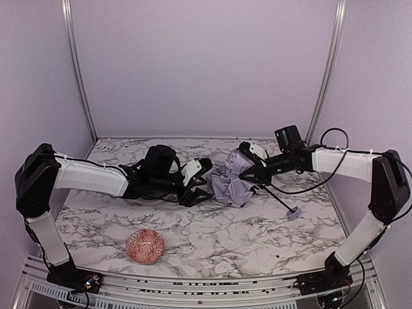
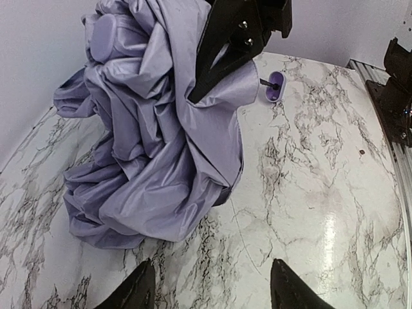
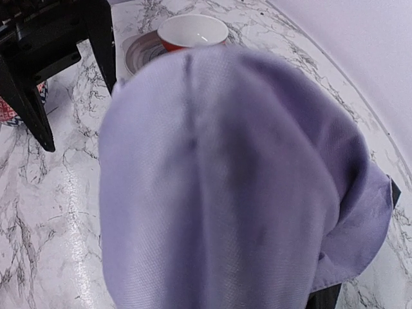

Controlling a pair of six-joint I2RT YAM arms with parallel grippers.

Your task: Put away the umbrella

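The umbrella [image 1: 230, 182] lies mid-table as a crumpled bunch of pale lavender fabric [image 2: 154, 148]. Its thin black shaft runs right to the small lavender knob handle [image 1: 294, 213] [image 2: 273, 87], which rests on the marble. My right gripper [image 1: 252, 172] reaches in from the right, its black fingers [image 2: 222, 51] pinched together on the fabric's upper side. In the right wrist view the fabric [image 3: 238, 180] fills the frame and hides those fingers. My left gripper [image 1: 203, 183] [image 2: 212, 280] stands open just left of the bunch, with only bare marble between its fingertips.
A red patterned bowl [image 1: 145, 246] sits near the front left. A white-lined bowl [image 3: 192, 30] on a grey plate [image 3: 136, 53] stands under the left arm. Purple walls with metal rails [image 1: 78, 71] close in the table [image 1: 212, 238].
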